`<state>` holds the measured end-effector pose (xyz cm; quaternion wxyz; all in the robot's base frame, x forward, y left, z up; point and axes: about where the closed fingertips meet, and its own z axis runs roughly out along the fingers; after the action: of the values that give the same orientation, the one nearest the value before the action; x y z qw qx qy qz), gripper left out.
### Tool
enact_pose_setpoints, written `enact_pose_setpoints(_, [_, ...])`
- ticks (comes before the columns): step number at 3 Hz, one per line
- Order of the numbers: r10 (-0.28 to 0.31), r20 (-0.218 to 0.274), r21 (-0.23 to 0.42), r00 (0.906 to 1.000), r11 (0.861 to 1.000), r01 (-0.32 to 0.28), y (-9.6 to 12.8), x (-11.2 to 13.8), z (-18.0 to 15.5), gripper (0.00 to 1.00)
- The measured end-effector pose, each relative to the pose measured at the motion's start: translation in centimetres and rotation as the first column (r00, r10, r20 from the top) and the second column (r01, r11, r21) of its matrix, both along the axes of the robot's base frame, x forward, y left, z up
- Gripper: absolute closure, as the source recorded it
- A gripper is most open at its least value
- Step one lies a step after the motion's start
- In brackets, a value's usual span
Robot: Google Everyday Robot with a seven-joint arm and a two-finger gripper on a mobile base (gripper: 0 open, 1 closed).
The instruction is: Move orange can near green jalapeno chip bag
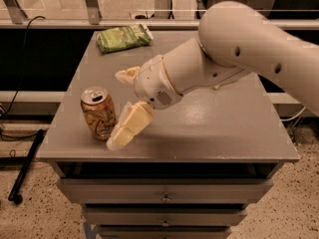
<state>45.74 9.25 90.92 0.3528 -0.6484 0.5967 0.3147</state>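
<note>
Lab or workshop, by the look: grey metal table (224, 123) with drawers (164, 190), speckled floor (279, 218), metal railing (60, 24) behind. The gripper (117, 108) hangs over the table's front left, jaws apart.
</note>
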Motion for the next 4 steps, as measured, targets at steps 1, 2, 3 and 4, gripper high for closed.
enact_pose_setpoints(1, [0.007, -0.032, 0.063, 0.9995, 0.998, -0.005, 2.3, 0.7, -1.0, 0.0])
enact_pose_setpoints(2, [0.007, -0.045, 0.113, 0.9989, 0.994, -0.002, 3.9, 0.9, -1.5, 0.19])
enact_pose_setpoints(3, [-0.003, -0.071, 0.154, 0.9975, 0.988, 0.014, 4.4, 1.0, -1.8, 0.42])
enact_pose_setpoints(4, [-0.024, -0.09, 0.189, 0.9956, 0.981, 0.04, 4.4, 1.3, -1.2, 0.65])
